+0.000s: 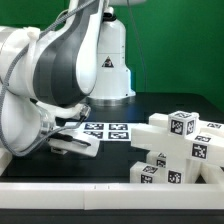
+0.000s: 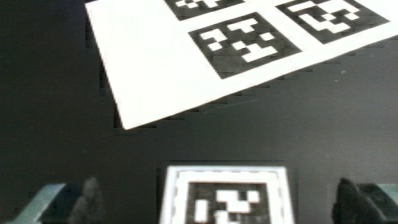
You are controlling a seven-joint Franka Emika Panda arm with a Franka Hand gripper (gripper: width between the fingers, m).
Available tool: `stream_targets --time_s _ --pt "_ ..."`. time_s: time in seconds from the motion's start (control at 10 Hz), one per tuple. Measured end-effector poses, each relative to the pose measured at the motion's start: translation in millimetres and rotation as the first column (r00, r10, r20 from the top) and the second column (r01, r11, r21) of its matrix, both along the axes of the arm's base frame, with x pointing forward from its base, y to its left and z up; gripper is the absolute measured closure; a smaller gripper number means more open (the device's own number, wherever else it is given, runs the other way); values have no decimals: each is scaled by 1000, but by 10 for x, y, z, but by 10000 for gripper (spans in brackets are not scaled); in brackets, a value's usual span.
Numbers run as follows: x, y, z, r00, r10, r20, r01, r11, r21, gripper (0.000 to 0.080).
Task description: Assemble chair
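Mostly black table [image 1: 110, 170]; green wall [image 1: 185, 40] behind; marker board [image 1: 105, 130] flat.

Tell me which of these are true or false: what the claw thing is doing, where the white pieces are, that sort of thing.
1. The jaws of the gripper stand open. True.
2. The gripper has lifted a white chair part high above the table. False: the wrist view shows a tagged white part between the open jaws, not clamped, and nothing is lifted.
3. The marker board lies flat on the black table. True.
4. The chair parts are piled at the exterior view's left. False: they are at the exterior view's right.
5. The background wall is red. False: it is green.
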State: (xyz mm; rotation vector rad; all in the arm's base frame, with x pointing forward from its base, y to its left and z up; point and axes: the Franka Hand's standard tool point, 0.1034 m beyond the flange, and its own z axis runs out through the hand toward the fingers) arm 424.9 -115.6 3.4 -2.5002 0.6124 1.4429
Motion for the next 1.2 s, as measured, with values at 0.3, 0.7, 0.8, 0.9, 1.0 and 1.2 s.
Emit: stream_targets --time_s 0.3,0.7,0.8,0.9,1.0,1.2 --pt "52 -12 -25 999 5 36 -4 1000 -17 531" --pt "270 406 457 942 113 314 -81 990 -114 535" --pt "323 502 637 916 127 380 -85 988 -127 535" --pt "385 602 820 884 141 445 -85 986 -144 535" --pt "422 665 896 840 160 518 -83 982 -169 535" --pt "371 617 770 783 177 597 -54 974 -219 535"
